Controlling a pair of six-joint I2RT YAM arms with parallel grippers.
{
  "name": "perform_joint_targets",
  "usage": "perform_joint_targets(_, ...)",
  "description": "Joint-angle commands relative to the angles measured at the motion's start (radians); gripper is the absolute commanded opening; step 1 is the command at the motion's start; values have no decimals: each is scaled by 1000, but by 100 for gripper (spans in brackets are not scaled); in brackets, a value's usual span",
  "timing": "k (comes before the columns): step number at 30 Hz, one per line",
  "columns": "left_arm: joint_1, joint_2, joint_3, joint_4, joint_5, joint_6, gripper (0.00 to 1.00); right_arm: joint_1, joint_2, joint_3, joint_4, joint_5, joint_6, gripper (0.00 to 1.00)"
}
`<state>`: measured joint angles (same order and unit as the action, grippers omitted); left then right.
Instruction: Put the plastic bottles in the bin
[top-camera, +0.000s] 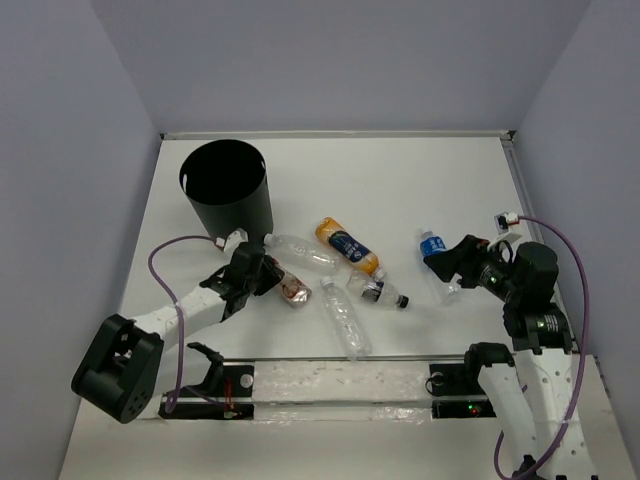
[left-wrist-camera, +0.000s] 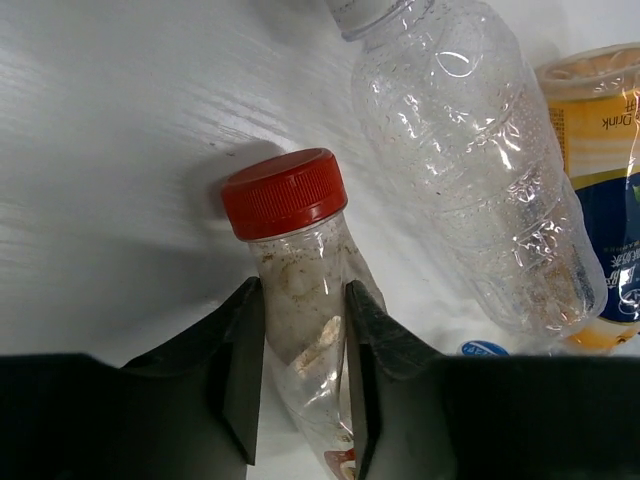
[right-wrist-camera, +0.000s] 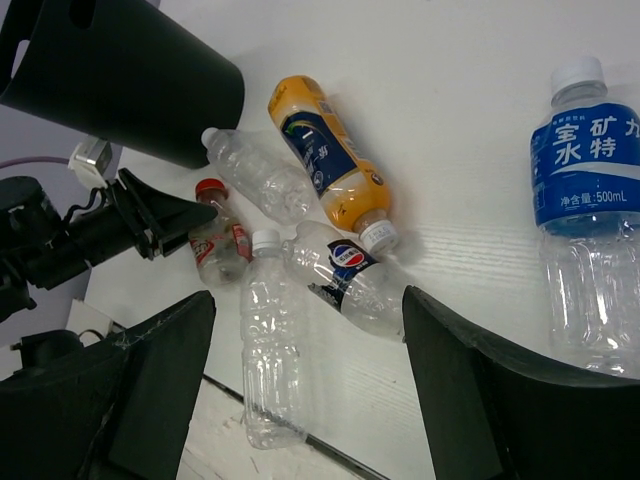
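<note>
— Left claw (left-wrist-camera: 300, 300), entry?
— Clenched on a small clear plastic bottle with a red cap (left-wrist-camera: 296, 265), down at the white desk (top-camera: 400, 180) near the tall black cylindrical bin (top-camera: 225, 190). The bottle's lower end sticks out past the fingers, and its label is unreadable.
— Right claw (right-wrist-camera: 310, 300)?
— Released, holding nothing, above the desk. Beside it lies a clear bottle with a white cap and blue label (right-wrist-camera: 585, 170), printed 宝矿力水特, 500mL. Its base is hidden behind one finger.
— Remaining stock?
— An orange bottle with a dark blue label (right-wrist-camera: 325, 160): "Drink" is legible at the edge of the left wrist view, the rest too small. A clear bottle with a Pepsi globe (right-wrist-camera: 345, 275), one end behind a finger. A plain clear bottle by the bin (right-wrist-camera: 265, 175). A second plain clear bottle (right-wrist-camera: 268, 350) toward the near edge.
— Bin contents?
— The interior is dark; I cannot tell. It stands upright at the far left of the desk, cut off in the right wrist view. All six bottles are outside it.
</note>
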<state>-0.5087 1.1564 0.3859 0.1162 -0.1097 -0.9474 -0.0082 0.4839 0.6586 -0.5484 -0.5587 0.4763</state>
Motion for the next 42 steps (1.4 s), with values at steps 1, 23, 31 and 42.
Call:
perform_joint_targets(1,-5,-41,-5,10,-62,-2,29,-6,-4,-1,64,-21,8,81)
perform_joint_targets(23,-27,-177,915,-379,-517,499,13,322,321,61,257,179,-14,81)
perform_joint_targets(31,90,112,1131,-296,-719,645,15,523,582,190,269,329,-120,91)
perform_joint_targets(42,183,290,1036,-67,-851,788,21,859,898,435,174,485,-254,77)
